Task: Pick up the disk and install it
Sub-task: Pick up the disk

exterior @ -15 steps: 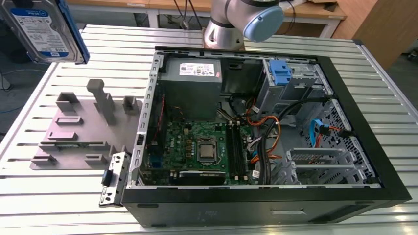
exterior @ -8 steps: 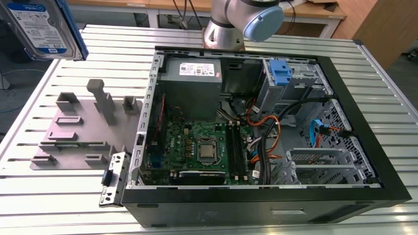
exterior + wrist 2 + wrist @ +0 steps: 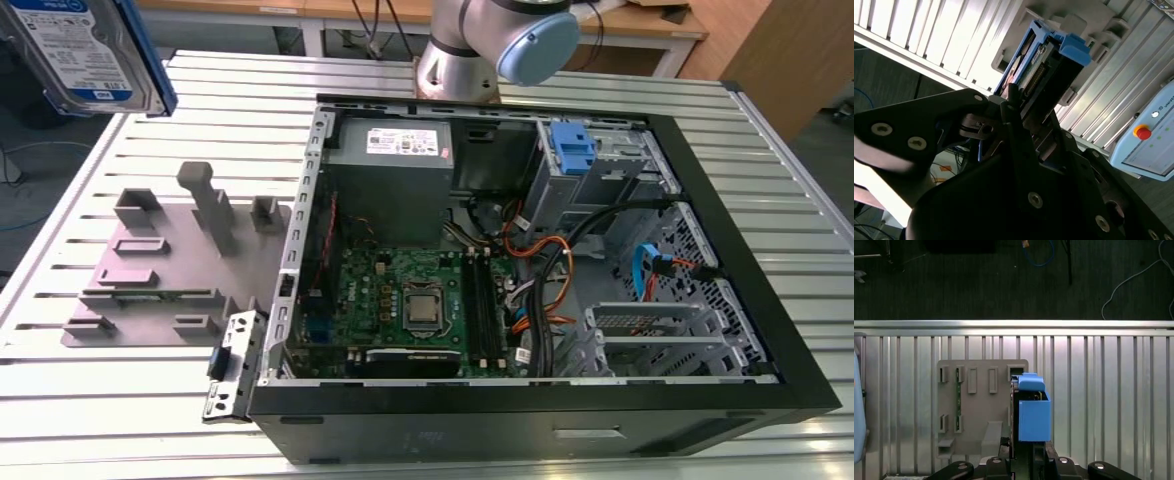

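Note:
The disk, silver with a white and blue label and blue rails, hangs high at the exterior view's top left, well above the table. In both wrist views my gripper is shut on the disk, which shows edge-on with its blue rail and connector end pointing away from the fingers. It hovers over the grey holder plate without touching it.
The grey holder plate lies on the slatted table to the exterior view's left of the open computer case. Inside the case are a power supply, a motherboard and a blue bracket at the drive bay. A pendant lies nearby.

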Robot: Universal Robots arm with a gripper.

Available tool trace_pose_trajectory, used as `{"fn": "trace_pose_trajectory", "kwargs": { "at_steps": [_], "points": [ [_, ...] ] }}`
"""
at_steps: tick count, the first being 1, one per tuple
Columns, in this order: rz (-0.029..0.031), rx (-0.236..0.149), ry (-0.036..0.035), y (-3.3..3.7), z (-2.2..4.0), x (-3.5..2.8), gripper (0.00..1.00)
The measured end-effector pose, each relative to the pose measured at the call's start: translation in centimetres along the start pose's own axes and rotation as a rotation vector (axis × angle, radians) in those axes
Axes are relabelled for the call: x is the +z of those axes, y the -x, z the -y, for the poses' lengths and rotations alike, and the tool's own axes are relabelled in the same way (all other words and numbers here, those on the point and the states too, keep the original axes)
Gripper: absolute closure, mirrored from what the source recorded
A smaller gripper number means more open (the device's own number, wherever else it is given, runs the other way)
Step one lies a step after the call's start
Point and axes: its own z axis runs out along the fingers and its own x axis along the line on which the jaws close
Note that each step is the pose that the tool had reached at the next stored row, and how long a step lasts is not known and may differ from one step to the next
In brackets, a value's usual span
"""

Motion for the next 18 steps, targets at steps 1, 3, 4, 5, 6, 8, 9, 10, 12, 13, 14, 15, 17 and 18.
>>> {"fn": "trace_pose_trajectory", "kwargs": {
  "at_steps": [1,3,4,5,6,8,9,10,12,13,14,15,17,18],
  "points": [
    [-0.0001,0.000,0.0001,0.00,0.06,-0.01,0.65],
    [0.0001,0.000,0.0000,0.00,0.23,0.00,0.65],
    [0.0001,0.000,-0.0001,0.01,0.36,0.00,0.65],
    [0.0000,0.000,0.0000,0.01,0.53,0.00,0.65],
    [0.0000,0.000,0.0001,0.01,0.72,0.00,0.65],
    [0.0000,0.000,0.0000,0.02,1.14,0.01,0.65],
    [0.0000,0.000,-0.0002,0.02,1.39,0.01,0.65],
    [0.0001,0.000,-0.0001,0.03,1.64,0.01,0.65],
    [0.0001,0.000,-0.0001,0.04,2.09,0.01,0.65],
    [0.0000,0.000,-0.0001,0.04,2.31,0.01,0.65],
    [0.0000,0.000,0.0000,0.04,2.51,0.01,0.65],
    [0.0000,0.000,-0.0001,0.05,2.73,0.01,0.65],
    [0.0000,0.000,-0.0001,0.05,3.07,0.02,0.65],
    [0.0001,0.000,-0.0001,0.06,3.12,0.02,0.65]
  ]
}}
